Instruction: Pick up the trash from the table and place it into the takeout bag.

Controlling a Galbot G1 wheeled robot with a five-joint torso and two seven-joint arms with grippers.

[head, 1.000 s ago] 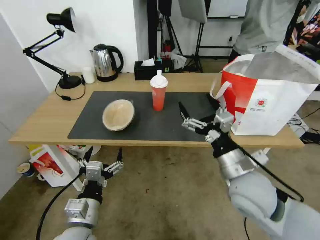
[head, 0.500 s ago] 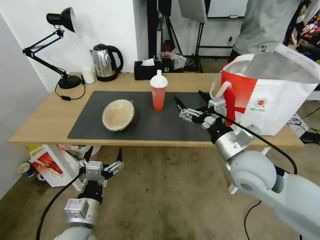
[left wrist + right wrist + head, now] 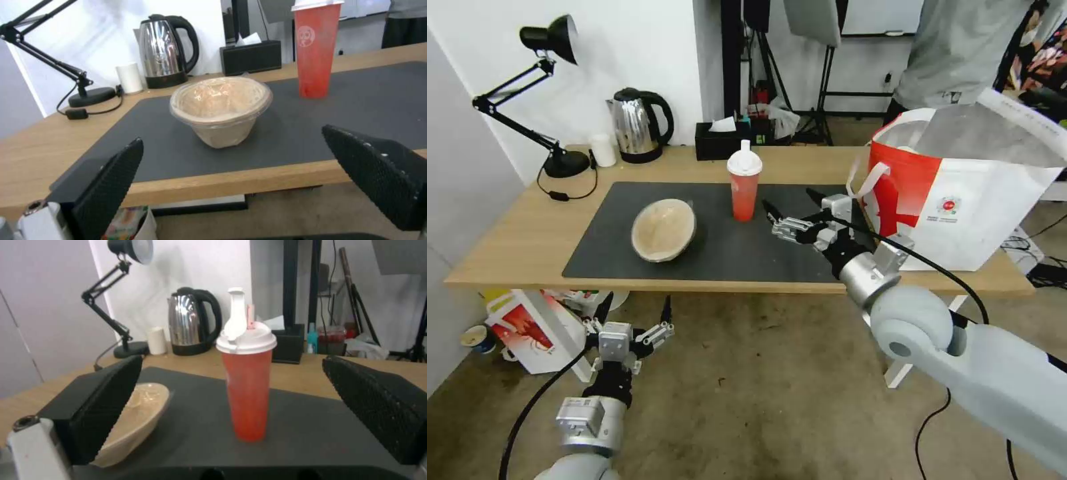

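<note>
The long wooden table (image 3: pixel 514 247) fills the middle of the head view, with a dark grey mat (image 3: pixel 727 247) on top. My right gripper (image 3: pixel 792 201) is over the mat, just right of center, with its fingers spread wide and nothing in them. The red cup (image 3: pixel 744 188) stands upright just left of it, near but not touching. The tan lidded bowl (image 3: pixel 664 229) sits farther left on the mat. The takeout bag (image 3: pixel 960 200) stands at the right. My left gripper (image 3: pixel 634 309) hangs low at the lower left, below the table edge, spread wide too.
</note>
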